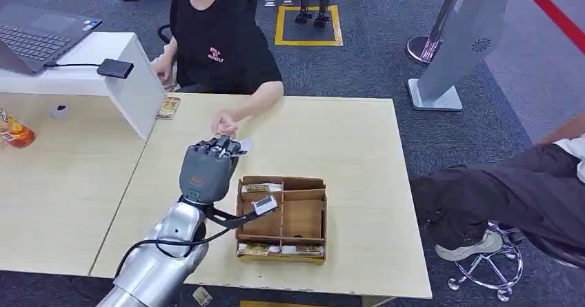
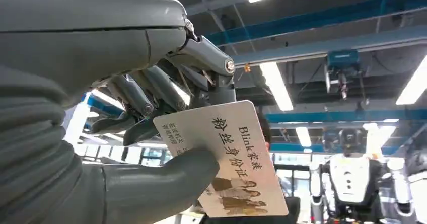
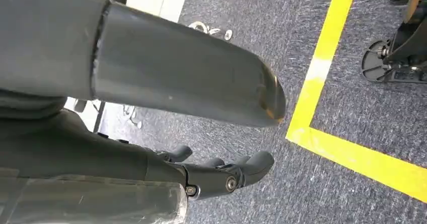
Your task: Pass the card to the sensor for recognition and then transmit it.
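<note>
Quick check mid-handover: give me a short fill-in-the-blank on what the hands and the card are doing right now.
1. The card is held by the robot's ____ hand.
2. The person's hand reaches toward the card from across the ____.
3. The wooden box sits on the table just to the ____ of the left arm.

Missing words: left; table; right

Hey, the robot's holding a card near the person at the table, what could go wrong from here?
1. The left hand pinches the card near one end only, so it may slip or twist out as the arm moves.
2. The person's hand is very close to the robot's fingers; they might bump.
3. A dropped card could land in the box below.
</note>
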